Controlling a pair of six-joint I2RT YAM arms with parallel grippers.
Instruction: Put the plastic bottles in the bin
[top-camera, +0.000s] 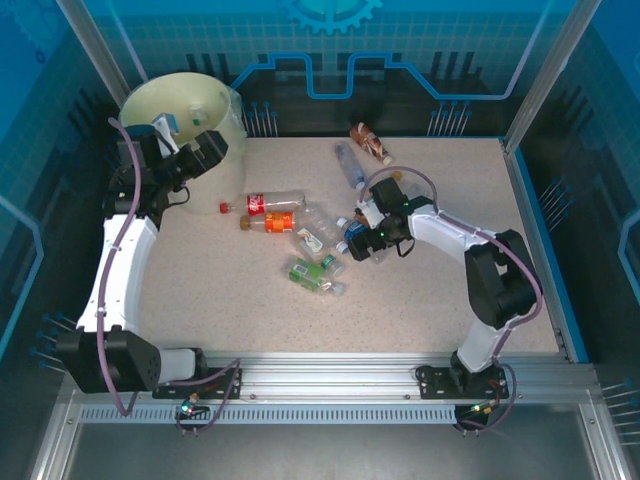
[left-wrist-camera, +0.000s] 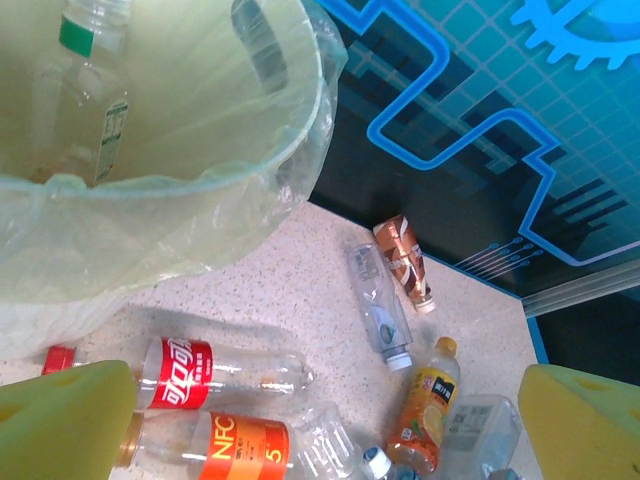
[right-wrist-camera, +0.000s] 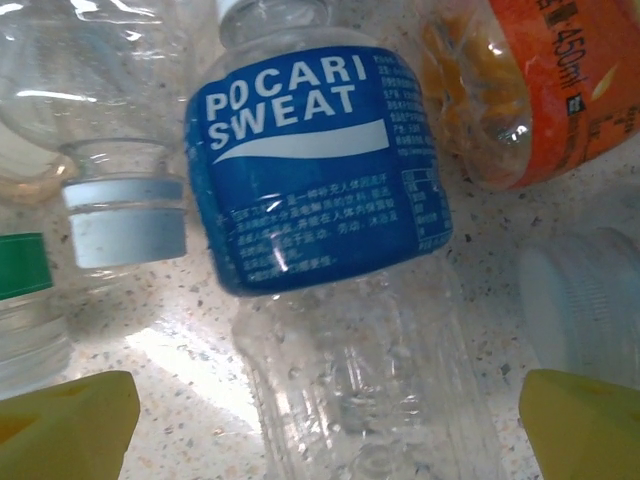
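1. Now the left claw (top-camera: 200, 152) is wide open and holds nothing, up beside the bin (top-camera: 232, 118).
2. One green-capped bottle (left-wrist-camera: 95, 100) lies inside the bin.
3. The right claw (right-wrist-camera: 320, 425) is open too, low over a blue-label bottle (right-wrist-camera: 318, 170) on the table (top-camera: 200, 290).
4. More plastic bottles (top-camera: 272, 204) lie on the table, outside the bin.

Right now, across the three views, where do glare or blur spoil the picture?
Top external: even light, sharp, though the bottles look small. Left wrist: soft sheen on the bin liner. Right wrist: white glare on the blue-labelled bottle and the table beside it.
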